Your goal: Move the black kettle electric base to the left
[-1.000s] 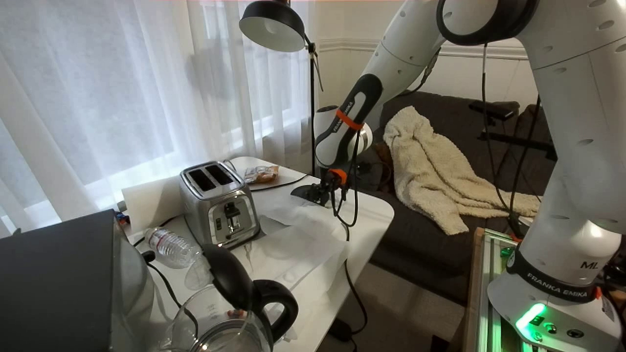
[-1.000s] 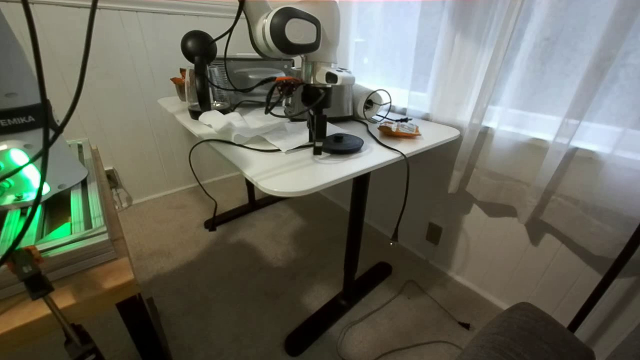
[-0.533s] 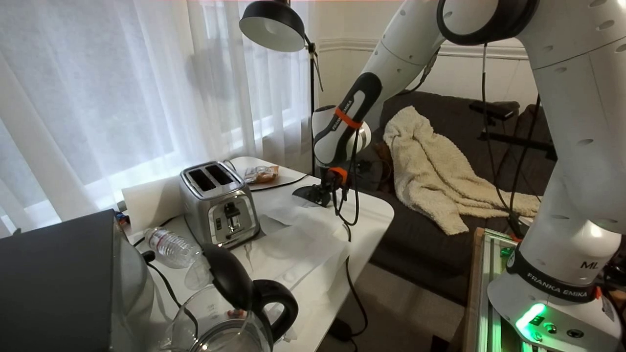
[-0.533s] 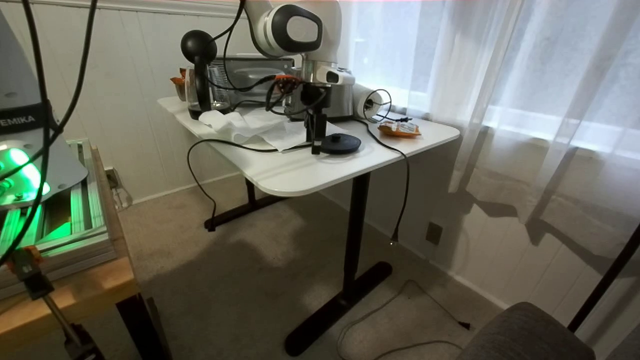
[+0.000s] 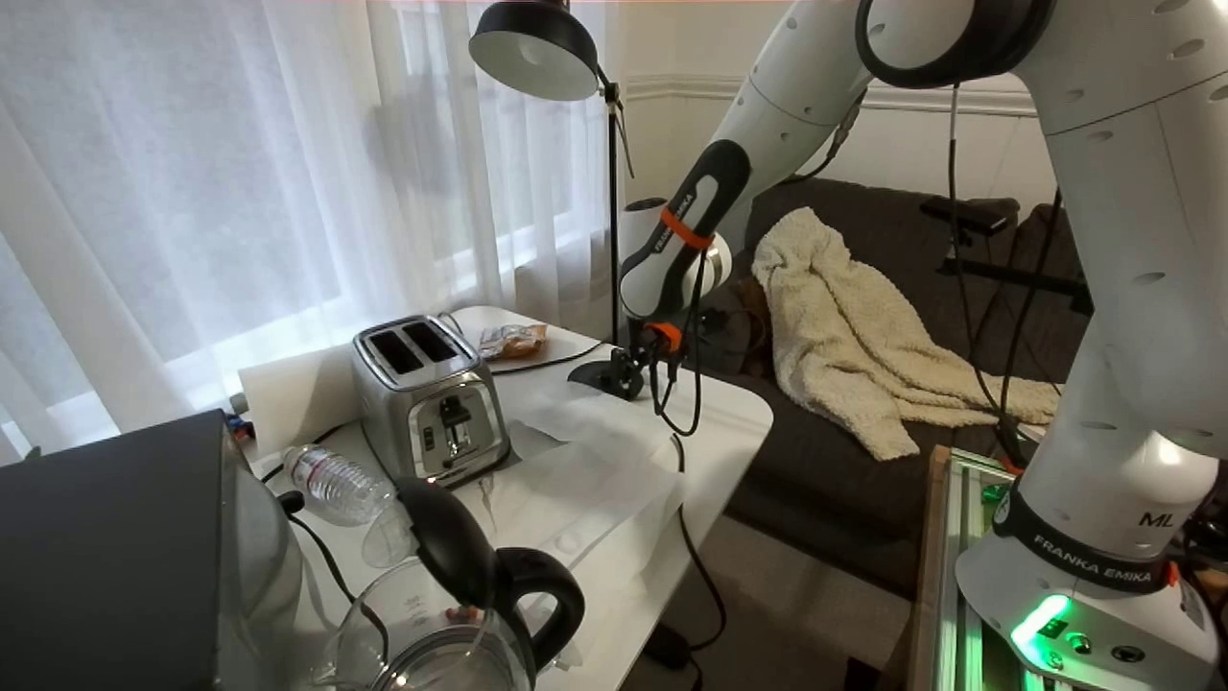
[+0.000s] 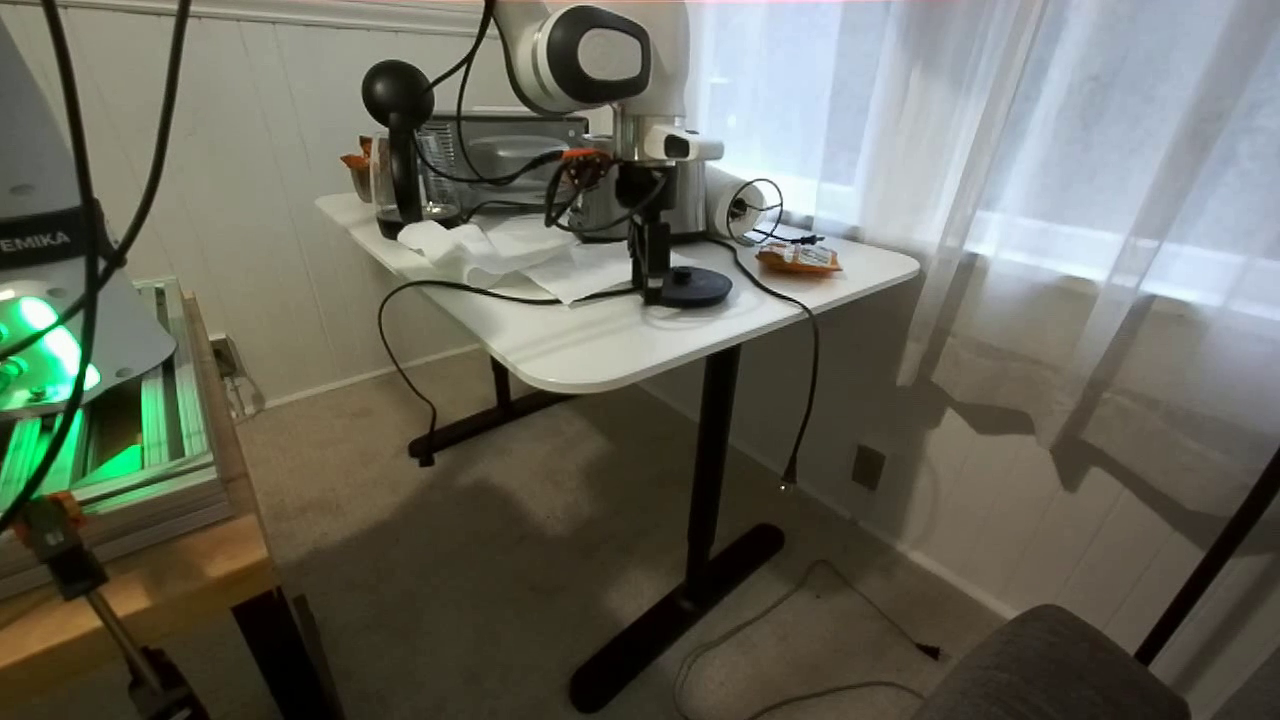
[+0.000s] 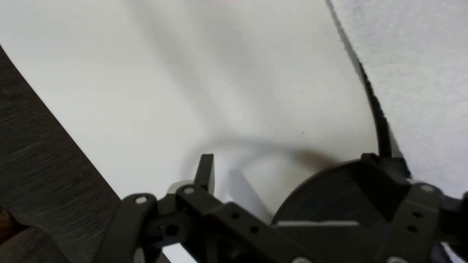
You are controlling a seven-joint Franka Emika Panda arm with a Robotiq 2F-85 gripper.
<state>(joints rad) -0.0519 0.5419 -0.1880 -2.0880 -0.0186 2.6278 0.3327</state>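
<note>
In an exterior view, the black kettle electric base sits right of white paper on the counter — slightly farther right than half a second ago — as my fingers stand apart, one overlapping its rim in the wrist view.

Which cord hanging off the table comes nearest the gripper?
The cord lying along the white paper; it runs up to the gripper, while the other cord passes beside the orange packet.
</note>
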